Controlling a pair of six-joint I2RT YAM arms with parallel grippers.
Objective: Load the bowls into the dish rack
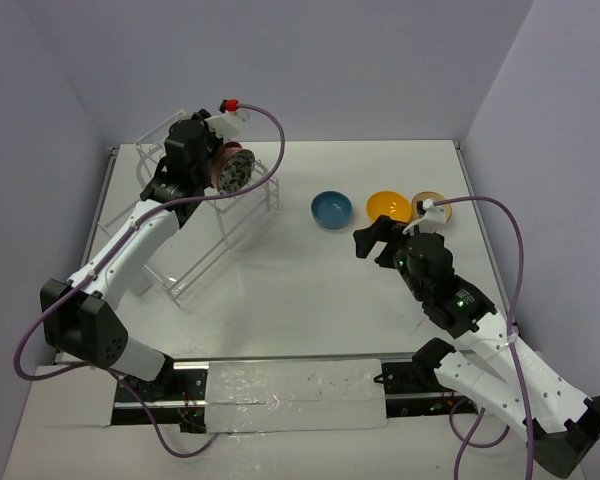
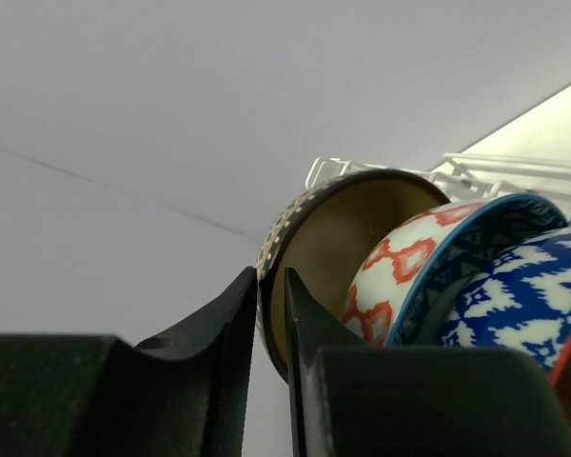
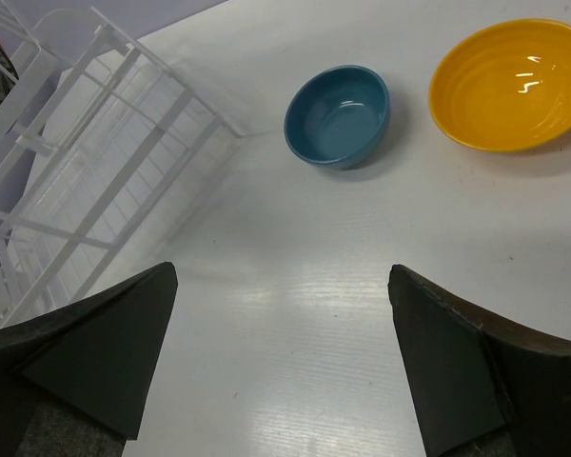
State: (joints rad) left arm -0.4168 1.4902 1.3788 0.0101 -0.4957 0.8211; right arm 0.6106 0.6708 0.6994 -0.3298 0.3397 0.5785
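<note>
Found the left fingers point(image 2: 230, 333) pinched almost shut on the rim of a grey patterned bowl point(image 2: 347, 243), held on edge at the far left over the dish rack point(image 1: 208, 240). Confirmed from the left wrist view only: a salmon patterned bowl point(image 2: 400, 271) and a blue patterned bowl point(image 2: 528, 295) on edge just beside it, white rack wire behind. Unable to separate these from above. Found the right fingers point(image 3: 95, 352) spread wide, gripping nothing, above bare bench point(image 3: 295, 314). Noted a teal bowl point(image 3: 338, 112) and an orange-yellow bowl point(image 3: 514, 84) upright beyond them, apart from each other. Logged from the top view alone a dark brown bowl point(image 1: 427, 197), gold inside, just right of the orange-yellow one, partly behind the right arm.
</note>
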